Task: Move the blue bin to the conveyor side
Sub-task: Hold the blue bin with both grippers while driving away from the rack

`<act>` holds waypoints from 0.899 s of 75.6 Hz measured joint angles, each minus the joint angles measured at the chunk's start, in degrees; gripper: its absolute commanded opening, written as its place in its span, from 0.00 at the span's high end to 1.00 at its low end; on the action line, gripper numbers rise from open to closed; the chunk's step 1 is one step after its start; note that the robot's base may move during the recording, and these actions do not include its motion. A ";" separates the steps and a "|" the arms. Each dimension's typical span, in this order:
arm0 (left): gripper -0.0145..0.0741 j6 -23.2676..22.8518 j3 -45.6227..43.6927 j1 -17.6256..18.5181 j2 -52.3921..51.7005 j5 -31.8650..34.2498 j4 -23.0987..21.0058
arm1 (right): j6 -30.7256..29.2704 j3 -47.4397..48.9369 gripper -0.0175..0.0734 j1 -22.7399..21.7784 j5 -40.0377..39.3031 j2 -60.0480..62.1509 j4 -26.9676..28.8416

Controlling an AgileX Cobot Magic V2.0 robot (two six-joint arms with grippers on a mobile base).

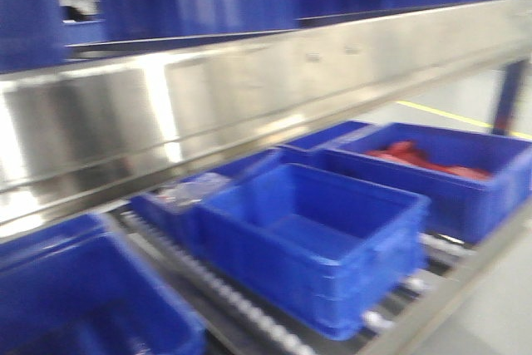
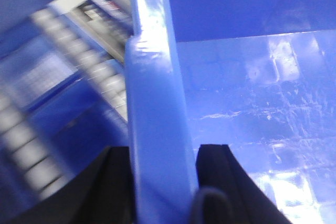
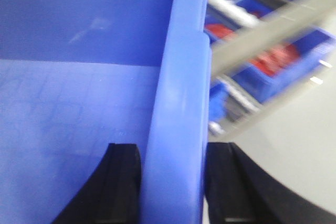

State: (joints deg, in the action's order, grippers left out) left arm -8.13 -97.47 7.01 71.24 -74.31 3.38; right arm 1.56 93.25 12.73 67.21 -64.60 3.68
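My left gripper is narrowed on the thick top rim of the blue bin. One black finger sits outside the wall and the other is inside, both tight against the plastic. My right gripper clamps the blue bin the same way, with its rim running straight up between the pads. So the bin is carried between my two hands, its glossy floor bare in both wrist views.

Outside the left rim, white rollers and more blue plastic streak past below, close in. A white-edged label lies there, its print too smeared to read. Outside the right rim a steel rail slants across near the edge. Past it is a bin with red pieces, then open grey floor.

Ahead, a shiny steel beam crosses the front view. An open bin sits on the rollers under it, and a yellow line marks the floor beyond.
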 measured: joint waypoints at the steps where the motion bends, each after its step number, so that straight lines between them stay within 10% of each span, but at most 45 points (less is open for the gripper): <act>1: 0.85 0.00 0.00 0.00 0.00 0.00 0.00 | 0.00 0.00 0.89 0.00 0.00 0.00 0.00; 68: 0.85 0.00 0.00 0.00 0.00 0.10 -0.10 | 0.00 0.00 0.89 0.00 0.00 0.00 0.00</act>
State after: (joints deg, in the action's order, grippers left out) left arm -8.13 -97.47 7.01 71.24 -74.20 3.28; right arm 1.56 93.25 12.73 67.21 -64.60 3.68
